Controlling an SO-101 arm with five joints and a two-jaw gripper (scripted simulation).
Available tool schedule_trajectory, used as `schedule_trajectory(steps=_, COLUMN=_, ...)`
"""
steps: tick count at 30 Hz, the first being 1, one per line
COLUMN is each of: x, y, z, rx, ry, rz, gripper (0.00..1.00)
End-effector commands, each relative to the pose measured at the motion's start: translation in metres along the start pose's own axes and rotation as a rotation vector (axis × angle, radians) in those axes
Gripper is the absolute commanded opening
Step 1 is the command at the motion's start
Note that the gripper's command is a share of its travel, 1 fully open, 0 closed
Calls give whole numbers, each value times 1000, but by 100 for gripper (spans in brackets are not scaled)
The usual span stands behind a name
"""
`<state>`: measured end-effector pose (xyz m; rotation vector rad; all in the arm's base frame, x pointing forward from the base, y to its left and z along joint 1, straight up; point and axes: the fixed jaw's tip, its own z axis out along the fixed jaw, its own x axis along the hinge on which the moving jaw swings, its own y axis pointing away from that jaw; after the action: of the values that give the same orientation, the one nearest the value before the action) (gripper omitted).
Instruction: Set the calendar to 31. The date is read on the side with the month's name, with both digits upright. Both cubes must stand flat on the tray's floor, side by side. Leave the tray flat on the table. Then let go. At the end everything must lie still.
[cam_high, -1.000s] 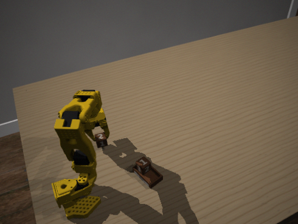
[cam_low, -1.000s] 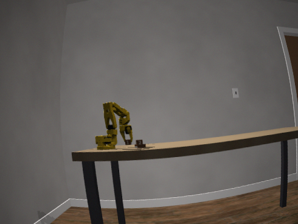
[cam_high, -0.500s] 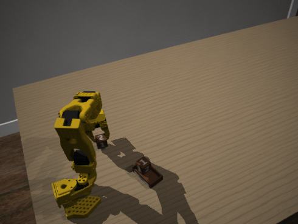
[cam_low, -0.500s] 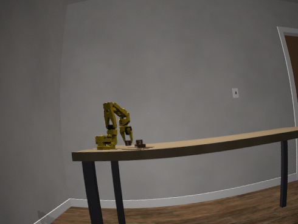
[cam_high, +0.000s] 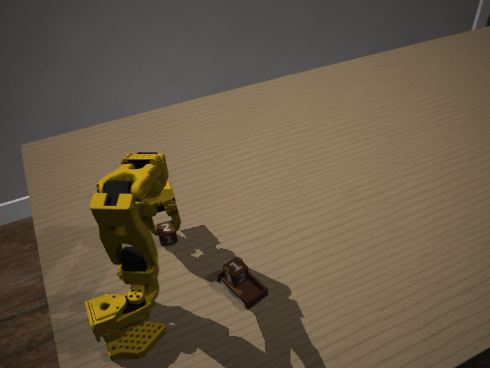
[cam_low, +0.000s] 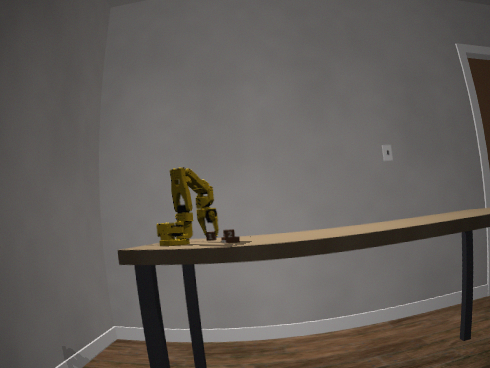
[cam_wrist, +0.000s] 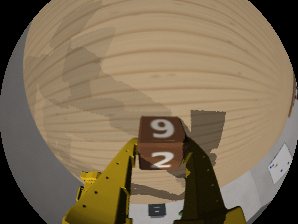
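My gripper (cam_high: 166, 230) (cam_low: 211, 235) (cam_wrist: 161, 146) is shut on a dark brown cube (cam_high: 167, 234) (cam_low: 211, 237) (cam_wrist: 160, 137). The held cube shows a 2 on top and a 1 on a side in the top view; the wrist view shows its 9 and 2. It is low over the table; a gap below is too small to tell. The brown tray (cam_high: 254, 290) (cam_low: 233, 240) lies on the table, to the right of the gripper. A second cube (cam_high: 235, 271) (cam_low: 228, 233) stands in its far-left end, with 1 on top and 0 and 2 on visible sides. The month's name is not readable.
The arm's yellow base (cam_high: 130, 320) (cam_low: 174, 235) stands on the wooden table (cam_high: 325, 150) (cam_low: 310, 240), left of the tray. The table's left edge is to the left of the arm. The arm's shadow falls across the tray.
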<state>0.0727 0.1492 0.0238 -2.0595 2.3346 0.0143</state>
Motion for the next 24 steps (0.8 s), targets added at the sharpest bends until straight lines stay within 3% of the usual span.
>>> schedule_trajectory(steps=1, x=-4, y=0, z=0, rx=7, ry=-22, rz=-20, gripper=0)
schedule_trajectory(steps=24, x=-4, y=0, z=3, rx=7, ry=-22, rz=-20, gripper=0)
